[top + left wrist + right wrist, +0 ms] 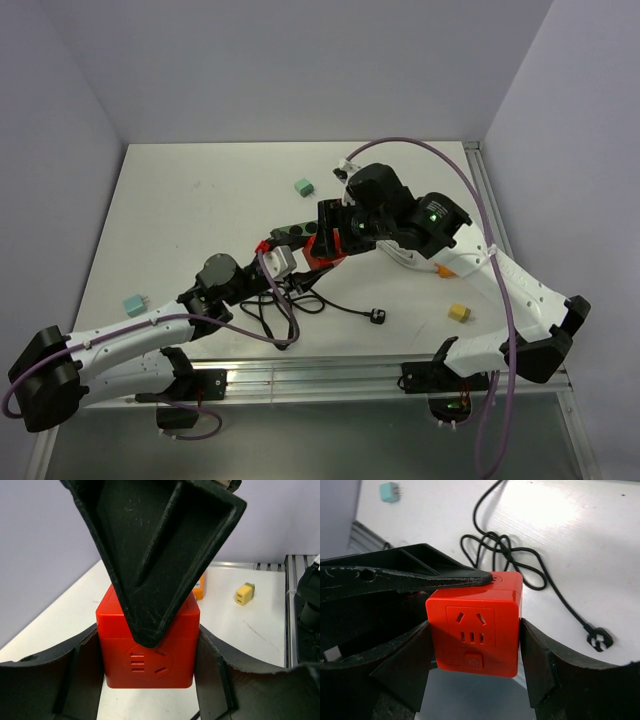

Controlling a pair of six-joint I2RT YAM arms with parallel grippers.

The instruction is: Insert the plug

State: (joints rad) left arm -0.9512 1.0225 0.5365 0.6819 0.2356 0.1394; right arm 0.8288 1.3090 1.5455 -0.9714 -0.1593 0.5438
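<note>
A red socket cube [318, 252] is held off the table at its centre, with both grippers meeting on it. In the left wrist view the cube [150, 665] sits between my left gripper's [147, 632] two fingers, which touch its sides. A right finger crosses in front of the cube's face. In the right wrist view the cube [475, 625] is clamped between my right gripper's [475, 630] fingers. A left finger lies on its top. The black plug [377, 316] lies loose on the table, also in the right wrist view [599, 639]. Its cable [290, 305] is coiled near the left arm.
A green adapter [303, 186] lies at the back. A teal adapter [134, 303] lies at the left and a yellow adapter [459, 312] at the right. A green power strip [290, 232] lies behind the cube. An aluminium rail [320, 378] runs along the near edge.
</note>
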